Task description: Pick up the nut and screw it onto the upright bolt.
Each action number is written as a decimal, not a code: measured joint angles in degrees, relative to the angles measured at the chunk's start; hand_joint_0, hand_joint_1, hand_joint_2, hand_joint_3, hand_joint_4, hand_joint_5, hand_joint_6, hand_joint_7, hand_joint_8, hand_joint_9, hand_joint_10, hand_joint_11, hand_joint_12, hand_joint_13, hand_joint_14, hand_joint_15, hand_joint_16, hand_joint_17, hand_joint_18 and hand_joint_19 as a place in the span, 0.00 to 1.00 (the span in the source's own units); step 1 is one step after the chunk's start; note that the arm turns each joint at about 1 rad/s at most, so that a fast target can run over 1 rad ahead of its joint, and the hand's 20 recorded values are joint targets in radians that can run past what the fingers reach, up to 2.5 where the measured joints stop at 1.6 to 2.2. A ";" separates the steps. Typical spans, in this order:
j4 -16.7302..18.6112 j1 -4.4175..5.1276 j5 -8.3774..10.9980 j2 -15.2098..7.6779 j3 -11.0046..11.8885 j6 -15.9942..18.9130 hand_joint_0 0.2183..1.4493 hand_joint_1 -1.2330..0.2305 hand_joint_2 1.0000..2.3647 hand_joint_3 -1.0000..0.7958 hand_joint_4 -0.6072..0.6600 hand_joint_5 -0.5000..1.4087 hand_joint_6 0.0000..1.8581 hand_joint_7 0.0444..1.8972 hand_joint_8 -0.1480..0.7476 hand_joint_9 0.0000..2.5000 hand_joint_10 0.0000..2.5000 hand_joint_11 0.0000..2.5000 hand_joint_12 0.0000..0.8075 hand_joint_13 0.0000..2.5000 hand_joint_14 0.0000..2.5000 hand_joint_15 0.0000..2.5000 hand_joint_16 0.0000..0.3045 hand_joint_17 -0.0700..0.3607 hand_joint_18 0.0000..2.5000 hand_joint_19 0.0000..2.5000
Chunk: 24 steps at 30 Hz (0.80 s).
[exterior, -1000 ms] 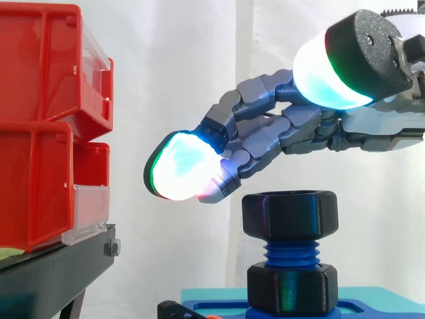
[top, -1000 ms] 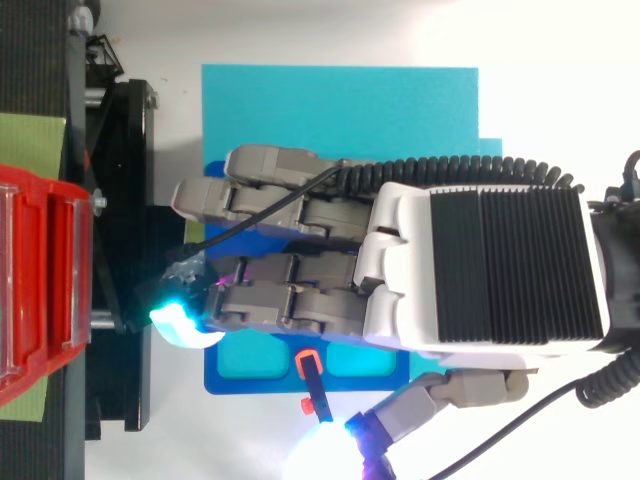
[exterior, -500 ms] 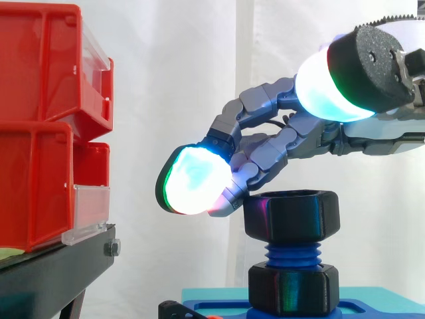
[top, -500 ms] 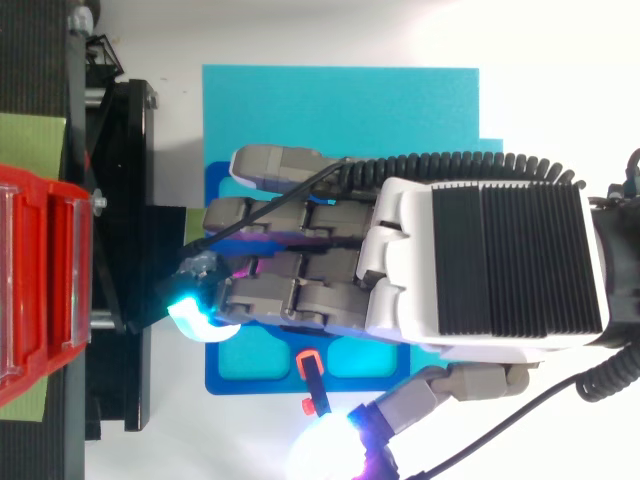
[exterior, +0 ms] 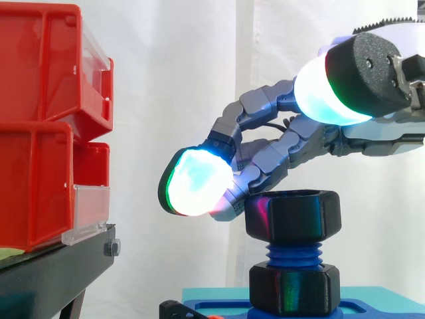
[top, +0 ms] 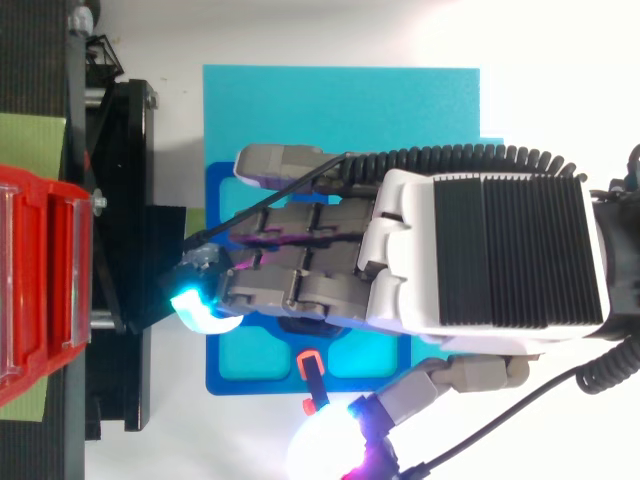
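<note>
A black plastic hexagonal nut (exterior: 292, 216) sits threaded at the top of an upright blue plastic bolt (exterior: 293, 254). A second black hexagonal nut (exterior: 294, 289) sits at the bolt's foot, on a dark blue base plate (top: 225, 375) that rests on a teal mat (top: 340, 110). The grey robot hand (exterior: 279, 149) reaches in from the right, in side view, and hangs over the top nut. It is loosely open: its fingers bend down over the nut's top. One pinkish fingertip (exterior: 226, 206) is at the nut's upper left corner, and another (glowing cyan-white) (exterior: 196, 181) is in the air just left of it. The thumb pad (exterior: 322, 90) is raised well clear, so nothing is gripped. Stacked red plastic bins (exterior: 40, 126) stand on a black stand (exterior: 53, 272) at the left.
</note>
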 measured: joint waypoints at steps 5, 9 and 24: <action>0.00 -0.22 0.00 0.00 0.00 0.00 0.21 0.64 0.00 0.28 0.64 0.19 0.27 0.45 0.46 0.41 0.00 0.06 0.34 0.28 0.00 0.00 0.07 0.28 0.09 0.00; 0.00 -0.38 -0.03 0.01 0.00 0.00 0.21 0.63 0.00 0.28 0.64 0.20 0.27 0.46 0.46 0.41 0.00 0.07 0.33 0.31 0.00 0.00 0.07 0.27 0.11 0.00; 0.26 -1.51 -0.32 -0.02 0.00 -0.28 0.21 0.56 0.00 0.28 0.66 0.20 0.27 0.50 0.46 0.39 0.00 0.10 0.34 0.36 0.00 0.01 0.06 0.26 0.15 0.00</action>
